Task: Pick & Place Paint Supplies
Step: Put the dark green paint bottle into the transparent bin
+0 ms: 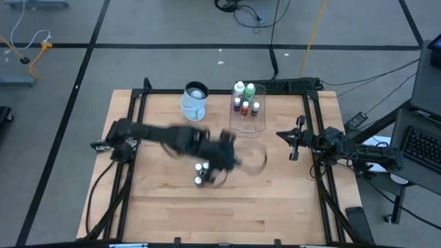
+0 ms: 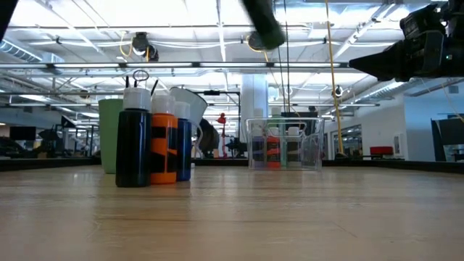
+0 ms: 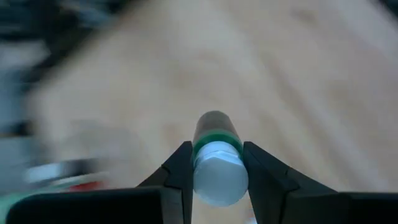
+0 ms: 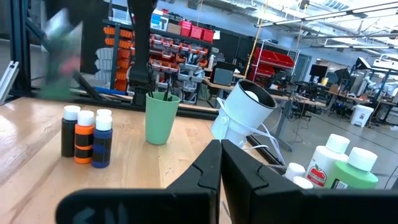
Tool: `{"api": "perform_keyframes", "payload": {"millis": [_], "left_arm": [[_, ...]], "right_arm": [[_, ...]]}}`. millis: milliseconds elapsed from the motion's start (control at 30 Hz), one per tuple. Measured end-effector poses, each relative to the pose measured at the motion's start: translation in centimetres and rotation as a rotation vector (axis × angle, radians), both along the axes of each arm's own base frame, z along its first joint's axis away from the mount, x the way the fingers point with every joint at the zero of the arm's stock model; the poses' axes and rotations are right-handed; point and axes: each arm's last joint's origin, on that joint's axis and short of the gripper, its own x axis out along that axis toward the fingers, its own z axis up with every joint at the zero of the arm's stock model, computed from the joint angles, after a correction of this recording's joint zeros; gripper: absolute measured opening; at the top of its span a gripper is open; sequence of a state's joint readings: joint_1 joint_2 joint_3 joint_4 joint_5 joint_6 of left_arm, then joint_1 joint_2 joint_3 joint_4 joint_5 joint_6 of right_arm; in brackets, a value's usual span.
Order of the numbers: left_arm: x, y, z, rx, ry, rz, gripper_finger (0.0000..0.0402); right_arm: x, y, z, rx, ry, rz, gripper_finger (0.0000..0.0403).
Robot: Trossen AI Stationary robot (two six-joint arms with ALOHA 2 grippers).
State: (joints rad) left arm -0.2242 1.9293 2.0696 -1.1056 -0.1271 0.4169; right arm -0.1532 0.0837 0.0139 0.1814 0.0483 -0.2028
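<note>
I am a two-armed robot at a wooden table (image 1: 275,200), seen from above, from table height, and from each wrist

Starting at the left, my left arm reaches across toward the middle of the table, and it shows blurred in the overhead view. My left gripper (image 3: 217,171) is clamped on a small green paint bottle (image 3: 216,152) with a white cap; the two dark fingers (image 3: 180,171) press on either side of the cap, and the bottle is lifted above the wood (in the overhead view the gripper is too smeared to make out the bottle). Just beside that gripper on the table stand four tiny white-capped bottles in a cluster (image 2: 152,141): one black, one orange, one blue, and one more behind the blue, touching or nearly so

Toward the back of the table, a pale green cup (image 4: 160,118) holds dark brush handles, and beside it a white pitcher (image 1: 195,100) stands. To its right is the clear plastic tray (image 1: 256,125), with two taller bottles, white (image 1: 239,89) and green (image 1: 250,90), and several tiny bottles inside it

At the far right, my right arm waits over the table's right edge. My right gripper (image 4: 221,163) is clenched with nothing between its fingers
</note>
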Motion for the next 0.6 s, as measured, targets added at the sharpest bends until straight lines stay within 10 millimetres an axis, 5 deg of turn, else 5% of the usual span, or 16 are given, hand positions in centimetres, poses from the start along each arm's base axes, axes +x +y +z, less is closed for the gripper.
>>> {"api": "perform_keyframes", "payload": {"millis": [100, 233, 433, 600], "left_arm": [[0.8, 4.7, 3.1, 0.022, -0.155, 0.134, 0.01], [1.5, 11.6, 4.4, -0.135, -0.274, 0.308, 0.01], [2.6, 20.5, 1.2, -0.206, -0.24, 0.537, 0.01], [4.4, 23.0, -2.1, -0.161, -0.163, 0.513, 0.01]], "right_arm": [[0.0, 0.0, 0.0, 0.0, 0.002, 0.0, 0.0004], [0.0, 0.0, -0.1, -0.018, 0.012, -0.002, 0.0004], [0.0, 0.0, -0.1, -0.038, 0.023, -0.004, 0.0004], [0.0, 0.0, -0.1, -0.078, 0.031, -0.009, 0.0004]]}}
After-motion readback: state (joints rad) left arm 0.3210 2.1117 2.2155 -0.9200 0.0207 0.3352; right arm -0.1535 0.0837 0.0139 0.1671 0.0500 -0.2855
